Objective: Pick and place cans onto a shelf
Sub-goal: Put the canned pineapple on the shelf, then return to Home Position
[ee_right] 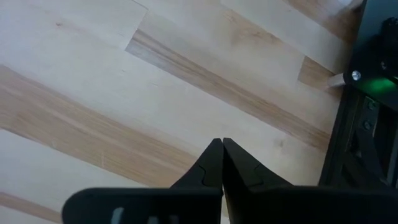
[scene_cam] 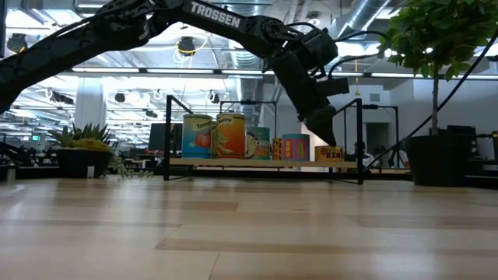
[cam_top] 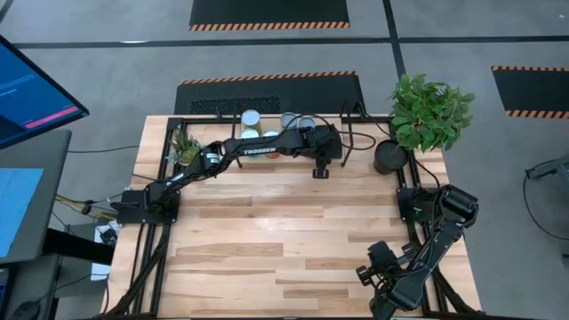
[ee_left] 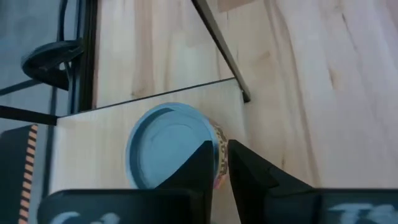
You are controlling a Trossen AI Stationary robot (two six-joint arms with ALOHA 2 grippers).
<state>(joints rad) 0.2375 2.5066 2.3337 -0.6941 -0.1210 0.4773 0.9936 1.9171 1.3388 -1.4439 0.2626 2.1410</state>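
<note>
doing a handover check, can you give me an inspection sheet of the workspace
surface: plank table, bare in front.
job's things: cans stand in a row on the shelf at the far edge; a pale-blue-topped can sits by the shelf's end.
clutter: dark pot with a plant, small plant at far left.
grippers: left gripper over the pale-blue-topped can, fingers slightly apart; right gripper shut, over bare table at the near right.
cables: black cable on the floor at right.
surroundings: monitor at left, striped floor mats.
</note>
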